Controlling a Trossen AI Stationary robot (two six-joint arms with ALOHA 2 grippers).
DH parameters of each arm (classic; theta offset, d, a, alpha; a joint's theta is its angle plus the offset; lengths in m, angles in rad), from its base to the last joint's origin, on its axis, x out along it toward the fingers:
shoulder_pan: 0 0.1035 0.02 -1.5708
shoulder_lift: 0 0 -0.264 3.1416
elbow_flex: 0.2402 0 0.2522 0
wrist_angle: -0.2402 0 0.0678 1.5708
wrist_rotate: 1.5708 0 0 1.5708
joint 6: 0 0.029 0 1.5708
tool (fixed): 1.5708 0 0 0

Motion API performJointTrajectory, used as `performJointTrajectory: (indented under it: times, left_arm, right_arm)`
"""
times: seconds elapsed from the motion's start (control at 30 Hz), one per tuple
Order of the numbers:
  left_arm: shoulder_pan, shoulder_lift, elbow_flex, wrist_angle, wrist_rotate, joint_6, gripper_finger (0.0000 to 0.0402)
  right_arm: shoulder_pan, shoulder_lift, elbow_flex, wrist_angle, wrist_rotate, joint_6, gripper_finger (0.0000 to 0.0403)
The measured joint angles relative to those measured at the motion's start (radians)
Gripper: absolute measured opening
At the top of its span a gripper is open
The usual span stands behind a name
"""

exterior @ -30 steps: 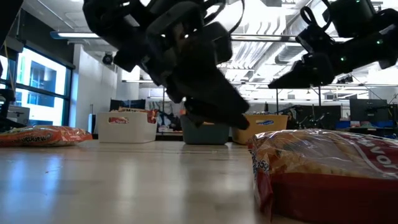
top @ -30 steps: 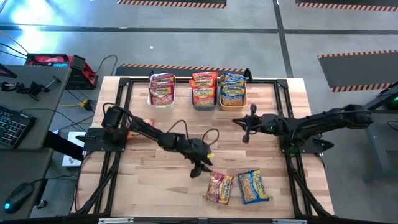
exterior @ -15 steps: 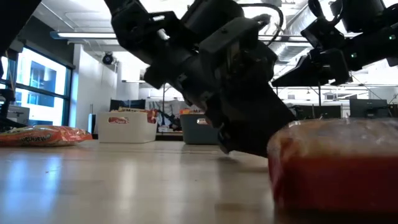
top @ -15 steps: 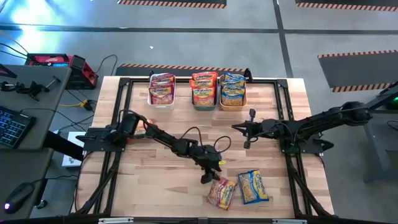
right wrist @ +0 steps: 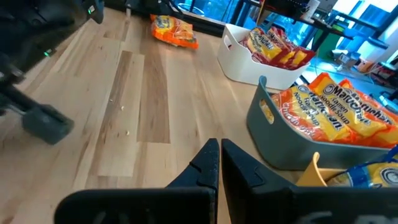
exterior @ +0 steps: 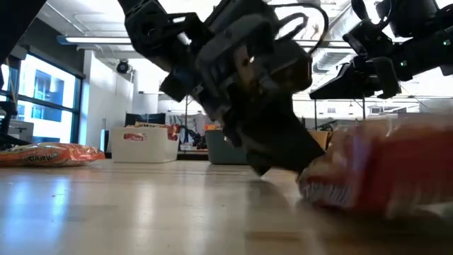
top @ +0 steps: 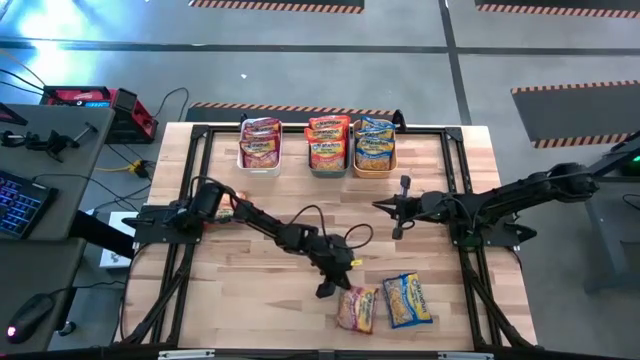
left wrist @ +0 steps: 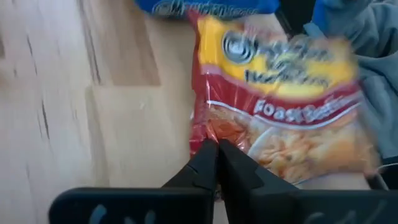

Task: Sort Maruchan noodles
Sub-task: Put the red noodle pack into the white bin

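A red noodle packet [top: 355, 308] is near the table's front edge, beside a blue-and-yellow packet [top: 407, 300]. My left gripper [top: 328, 288] reaches down to the red packet's left side and is shut on it; in the low view the packet [exterior: 382, 177] looks tilted and blurred. An orange packet [top: 222, 212] lies flat at the table's left, partly under my left arm. My right gripper [top: 396, 215] hangs shut above the table's middle right and touches nothing. My left gripper pinches the red packet's edge close to a corner [left wrist: 212, 129] between its two fingertips. The fingers slant down at it from the table's far left. The pinched end [exterior: 325, 190] is raised a little and the rest of the packet is off the table too.
Three bins stand in a row at the far edge, each holding packets: white [top: 260, 160], teal [top: 328, 168], orange [top: 375, 168]. Bare wood lies between the bins and the near packets. Black frame rails [top: 465, 180] run along the table's sides.
My left gripper has moved toward the table's right and near edges, down to the red packet, and has shut on its edge. The packet has shifted and turned a little, and it has risen off the wood.
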Motion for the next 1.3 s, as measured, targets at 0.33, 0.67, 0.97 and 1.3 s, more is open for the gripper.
performJointTrajectory:
  times: [0.33, 0.67, 0.97, 1.3]
  left_arm:
    - [-0.034, -0.094, -0.002, -0.239, -0.230, 0.041, 0.0000]
    - [-0.077, -0.229, -0.003, -0.477, -0.466, 0.025, 0.0000]
    - [-0.085, -0.356, -0.216, -0.346, -0.585, -0.110, 0.0000]
    - [-0.154, -0.551, -0.477, -0.114, -0.833, -0.220, 0.0000]
  right_arm:
    - [0.044, 0.000, 0.000, -0.001, -0.002, 0.031, 0.0000]
    - [0.090, 0.001, 0.000, 0.002, -0.028, 0.109, 0.0000]
    - [0.114, 0.018, 0.001, -0.004, -0.100, 0.300, 0.0001]
    - [0.116, 0.244, 0.001, 0.215, -0.148, 0.524, 0.0084]
